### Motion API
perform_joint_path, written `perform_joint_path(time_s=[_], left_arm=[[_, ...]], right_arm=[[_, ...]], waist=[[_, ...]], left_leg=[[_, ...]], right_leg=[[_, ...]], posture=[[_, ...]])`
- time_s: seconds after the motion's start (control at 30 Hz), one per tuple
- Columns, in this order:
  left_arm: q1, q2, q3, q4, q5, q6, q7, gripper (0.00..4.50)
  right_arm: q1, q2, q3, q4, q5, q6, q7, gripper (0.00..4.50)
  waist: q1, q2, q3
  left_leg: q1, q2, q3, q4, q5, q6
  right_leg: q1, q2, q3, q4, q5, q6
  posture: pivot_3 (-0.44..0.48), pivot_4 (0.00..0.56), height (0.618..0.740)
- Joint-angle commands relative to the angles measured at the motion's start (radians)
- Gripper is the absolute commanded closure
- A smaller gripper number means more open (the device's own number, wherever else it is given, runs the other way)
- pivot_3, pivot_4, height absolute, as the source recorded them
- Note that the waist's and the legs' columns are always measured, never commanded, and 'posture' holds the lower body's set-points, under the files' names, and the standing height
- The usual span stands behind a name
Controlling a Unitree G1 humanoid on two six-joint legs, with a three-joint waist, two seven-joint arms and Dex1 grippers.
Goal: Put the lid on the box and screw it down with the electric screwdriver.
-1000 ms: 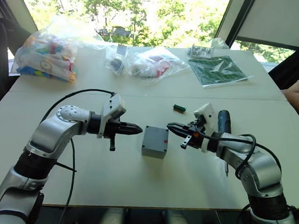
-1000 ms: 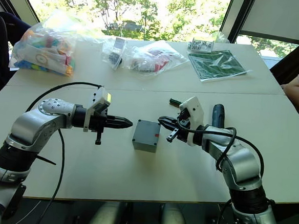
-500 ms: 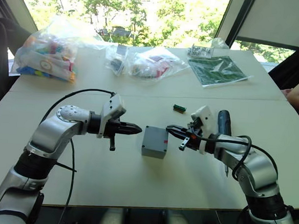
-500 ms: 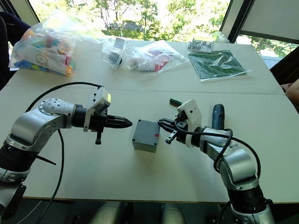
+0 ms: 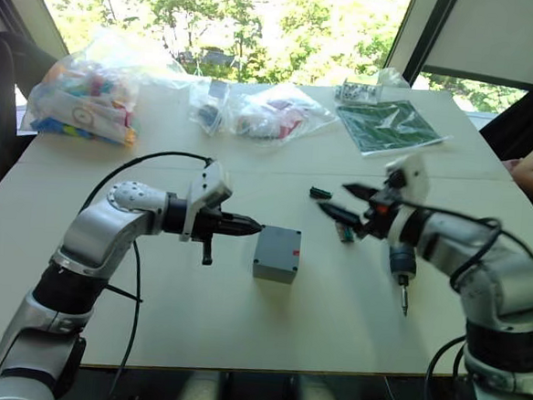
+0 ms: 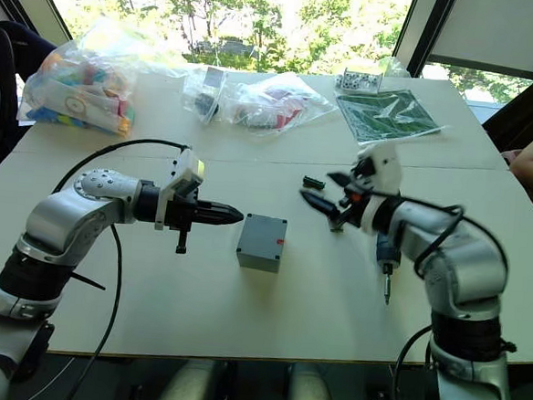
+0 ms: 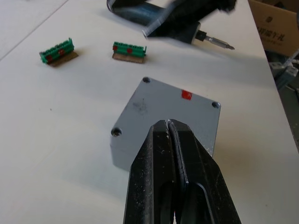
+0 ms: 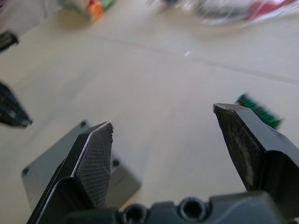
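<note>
One box mid-counter, lid on. One screwdriver lies right. Two green connectors beyond. My left end effector closed beside box; right end effector wide, empty.

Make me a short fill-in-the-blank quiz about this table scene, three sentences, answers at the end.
1. The left end effector, pointing at the box, has its fingers ____.
2. The right end effector is empty, with its fingers ____.
3. The mark on the box is coloured ____.
4. The electric screwdriver lies on the ____.

Missing words: shut; open; red; table
</note>
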Motion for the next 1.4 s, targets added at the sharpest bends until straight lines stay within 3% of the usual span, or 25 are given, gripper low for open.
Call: perform_joint_path(time_s=[0.03,0.2,0.33,0.5,0.67,1.0,1.1,1.3,1.4], left_arm=[[-0.025,0.000,-0.022,-0.070,-0.018,-0.039,-0.038,4.50],[-0.032,0.008,-0.073,-0.114,0.007,-0.111,-0.091,4.50],[-0.048,0.002,-0.116,-0.099,0.055,-0.186,-0.111,4.50],[-0.029,-0.001,-0.145,-0.086,0.117,-0.279,-0.111,4.50],[0.023,-0.011,-0.125,-0.123,0.123,-0.270,-0.057,4.50],[0.092,0.010,-0.089,-0.210,0.102,-0.199,0.024,4.50],[0.093,0.014,-0.085,-0.220,0.094,-0.188,0.037,4.50],[0.099,0.024,-0.072,-0.234,0.073,-0.171,0.040,4.50],[0.077,0.022,-0.075,-0.199,0.078,-0.182,0.034,4.50]], right_arm=[[-0.128,-0.124,-0.101,0.063,0.020,0.296,-0.044,0.01],[-0.173,-0.338,0.014,0.263,0.064,0.425,-0.044,0.01],[-0.206,-0.426,0.168,0.402,0.105,0.426,-0.017,0.01],[-0.271,-0.448,0.348,0.561,0.186,0.426,-0.010,0.01],[-0.342,-0.431,0.486,0.670,0.187,0.426,0.010,0.01],[-0.388,-0.364,0.646,0.736,0.135,0.426,0.074,0.01],[-0.368,-0.351,0.650,0.718,0.117,0.426,0.083,0.64],[-0.333,-0.343,0.637,0.691,0.087,0.426,0.084,2.63],[-0.330,-0.345,0.601,0.694,0.047,0.399,0.074,2.74]], waist=[[0.001,0.000,0.000],[-0.003,0.000,0.000],[-0.004,0.000,0.000],[-0.006,0.000,0.000],[-0.003,0.000,0.000],[-0.002,0.000,0.000],[-0.002,-0.001,0.000],[-0.003,-0.001,0.000],[-0.002,-0.001,0.000]], left_leg=[[0.000,0.000,0.000,0.000,0.000,0.000],[0.000,0.000,0.001,-0.001,0.000,0.000],[0.001,0.000,0.003,0.000,0.000,0.001],[0.001,0.001,0.003,-0.001,-0.001,0.002],[0.000,0.000,0.003,0.000,-0.001,0.002],[0.000,0.000,0.003,0.000,-0.001,0.002],[0.000,0.000,0.003,0.000,-0.001,0.002],[0.000,0.000,0.003,0.000,-0.001,0.002],[0.000,0.000,0.003,0.000,-0.001,0.002]], right_leg=[[0.000,-0.002,0.000,0.000,0.000,0.000],[0.001,-0.003,0.001,-0.002,0.000,0.000],[0.001,-0.003,0.001,-0.001,0.000,0.000],[0.001,-0.001,0.002,-0.002,0.000,0.000],[0.000,-0.002,0.002,-0.002,0.000,0.000],[0.000,-0.002,0.001,-0.001,0.000,0.000],[0.000,-0.002,0.001,-0.001,0.000,0.000],[0.000,-0.001,0.001,-0.001,0.000,0.000],[0.001,-0.001,0.001,-0.001,0.000,0.000]], posture=[[0.000,0.150,0.740],[0.000,0.150,0.740],[0.000,0.150,0.740],[0.000,0.150,0.740],[0.000,0.150,0.740],[0.000,0.150,0.740],[0.000,0.150,0.740],[0.000,0.150,0.740],[0.000,0.150,0.740]])
